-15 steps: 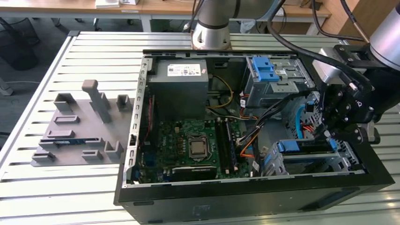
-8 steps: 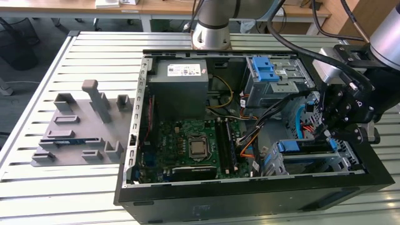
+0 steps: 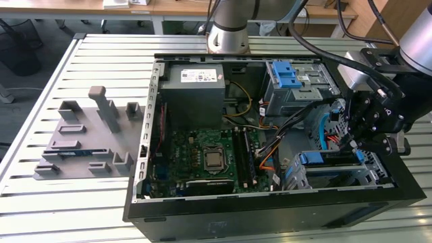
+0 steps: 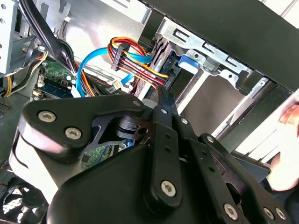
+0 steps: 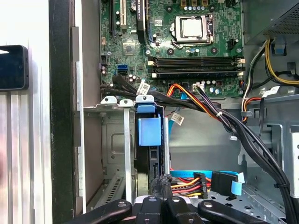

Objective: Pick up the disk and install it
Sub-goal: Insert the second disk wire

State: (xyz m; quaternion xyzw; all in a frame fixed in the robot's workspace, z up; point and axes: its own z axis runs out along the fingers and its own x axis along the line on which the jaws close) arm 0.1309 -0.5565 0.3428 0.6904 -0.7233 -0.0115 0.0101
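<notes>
I see the open computer case [image 3: 270,202] lying on its side on the slatted metal table [image 3: 68,202], with the arm [image 3: 233,25] rising behind it. On the table toward the exterior view's left sits a grey fixture block [image 3: 88,136], well apart from my gripper. Inside the case: grey power supply box [image 3: 196,93] with a white sticker at the back, green motherboard [image 3: 209,157] in the middle, upper drive cage [image 3: 297,86] with a blue ribbed latch [image 3: 289,75].

My gripper [image 3: 368,129] is down inside the case on the exterior view's right, just above the lower metal drive cage [image 3: 337,172]. The disk [image 3: 331,158] stands on edge in that cage, its blue bracket along the top; in the first wrist view the blue bracket tab [image 5: 148,130] and the dark edge of the disk sit in the slot right ahead of the gripper [image 5: 163,184]. Fingers [image 5: 164,183] look drawn together at the disk's near edge, but I cannot tell if they actually clamp it.

Coloured power leads [image 4: 135,65] and a blue data cable [image 4: 86,65] hang just beside the cage. A person's hand [image 4: 287,144] shows blurred outside the case wall in the second wrist view
</notes>
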